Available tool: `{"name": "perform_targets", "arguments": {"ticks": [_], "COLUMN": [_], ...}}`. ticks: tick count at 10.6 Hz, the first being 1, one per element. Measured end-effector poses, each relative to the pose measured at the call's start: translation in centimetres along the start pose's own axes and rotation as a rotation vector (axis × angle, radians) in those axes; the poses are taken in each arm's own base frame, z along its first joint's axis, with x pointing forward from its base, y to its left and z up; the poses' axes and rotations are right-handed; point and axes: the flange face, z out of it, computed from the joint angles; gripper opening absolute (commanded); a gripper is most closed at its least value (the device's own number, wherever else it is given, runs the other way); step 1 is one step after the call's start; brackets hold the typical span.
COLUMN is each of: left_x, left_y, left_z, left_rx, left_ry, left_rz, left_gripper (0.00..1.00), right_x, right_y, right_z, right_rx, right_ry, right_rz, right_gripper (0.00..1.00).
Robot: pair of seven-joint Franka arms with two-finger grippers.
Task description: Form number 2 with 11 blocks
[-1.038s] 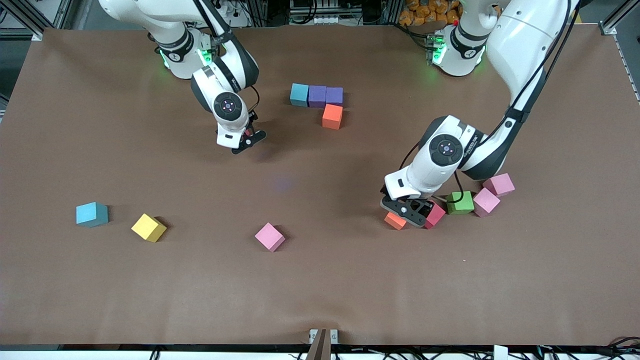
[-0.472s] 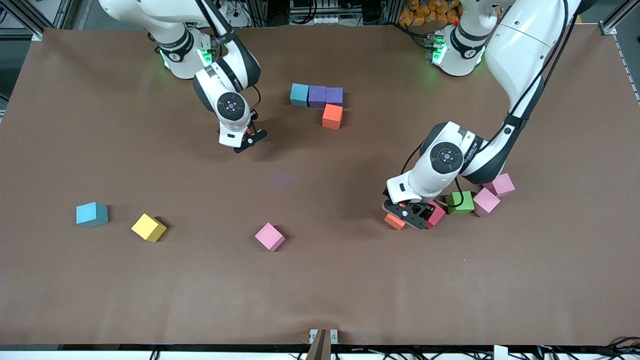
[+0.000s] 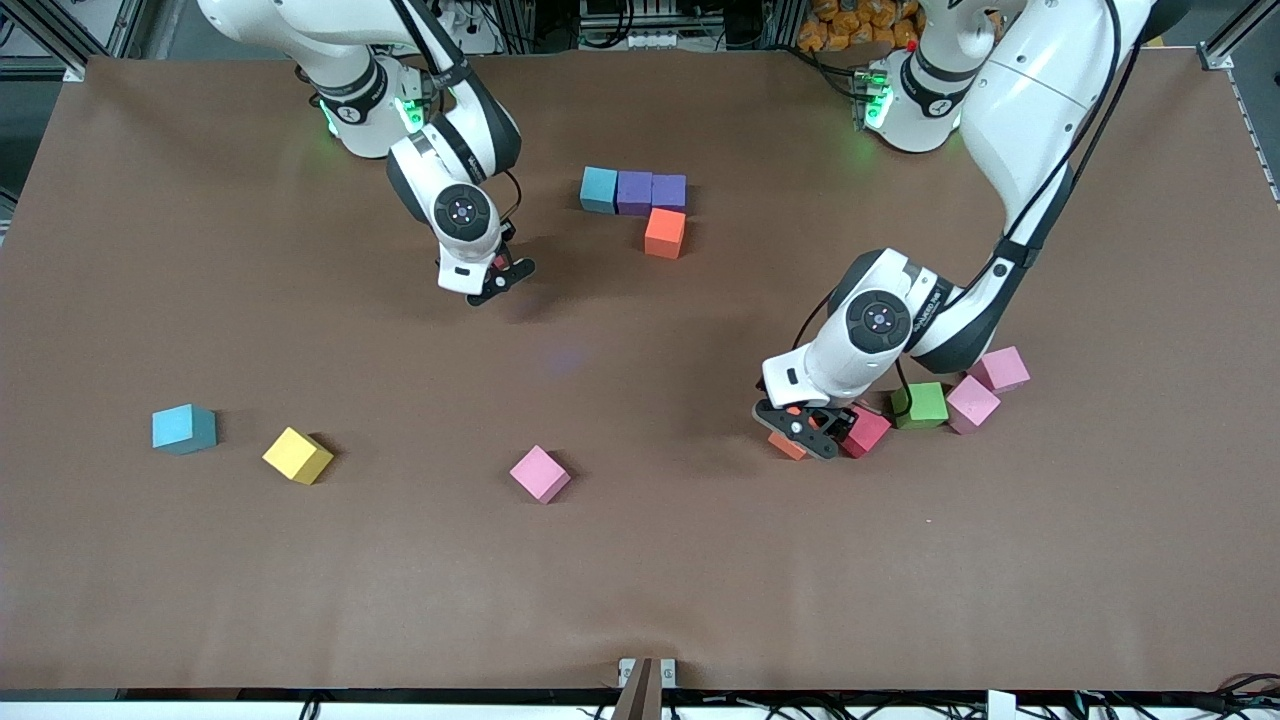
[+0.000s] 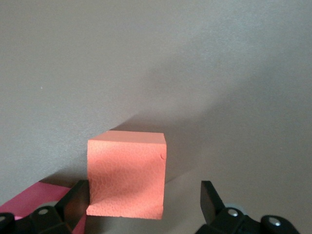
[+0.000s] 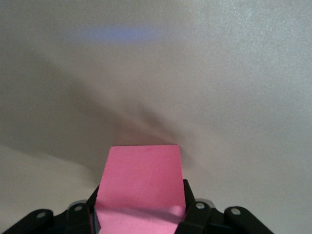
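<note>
In the front view the left gripper (image 3: 806, 432) covers most of an orange block (image 3: 787, 446), leaving one corner showing past the fingers. In the right wrist view, the lower part of a pink block (image 5: 141, 183) between the fingers is cut off by the frame edge.

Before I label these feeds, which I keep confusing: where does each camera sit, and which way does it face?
Front view: high across the table, facing the robots' bases; both arms show.
Left wrist view: on the left wrist, looking down at the orange block inside the open left gripper.
Right wrist view: on the right wrist, looking down at the table; the right gripper is shut on a reddish-pink block.
Shared: front and left wrist views show the orange block.
</note>
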Motion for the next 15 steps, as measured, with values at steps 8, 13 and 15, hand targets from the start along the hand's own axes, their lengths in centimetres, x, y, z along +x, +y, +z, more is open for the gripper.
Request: {"name": "perform_targets", "arguments": {"ticks": [8, 13, 15], "left_x": [0.3, 1.6, 1.6], "left_y": [-0.3, -0.9, -0.8], "left_z": [1.0, -0.6, -0.4], "left_rx": [0.0, 0.009, 0.008], "left_ry": [-0.004, 0.033, 0.028], "left_rz": [-0.002, 0.01, 0.011], "left_gripper": [1.0, 1.0, 1.0], "right_x": [2.4, 5.9, 8.2], "right_y": [-0.1, -2.7, -4.6], "right_z": [-9.3, -14.8, -15.4], "right_rx": [0.044, 0.137, 0.16], "right_ry": [0.154, 0.224, 0.231], "right_rz": [0.133, 0.248, 0.317], "right_gripper": [0.37, 0.37, 0.37]}}
